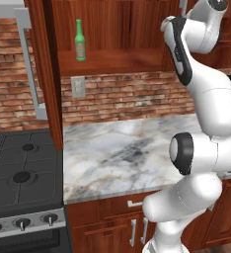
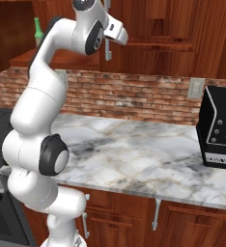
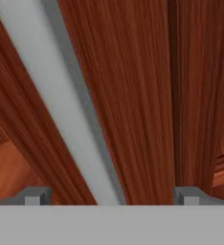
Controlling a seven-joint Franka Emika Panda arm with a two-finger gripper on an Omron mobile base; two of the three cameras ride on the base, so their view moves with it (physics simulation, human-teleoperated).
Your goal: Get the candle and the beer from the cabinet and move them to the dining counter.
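Straddling cabinet handle (image 3: 61,105) — jaws wide

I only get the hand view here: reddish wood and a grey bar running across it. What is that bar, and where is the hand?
Observer: The bar is the cabinet's silver handle. The gripper is up at the cabinet, jaws open on either side of the handle, nothing held.
Operator: Is a door open already?
Observer: Yes, the left side stands open in the left base view; the beer stands upright on its shelf.
Operator: And the candle?
Observer: I cannot find it; the arm hides part of that shelf.
Operator: What is below the cabinet?
Observer: A marble worktop backed with red brick, a stove at its left.
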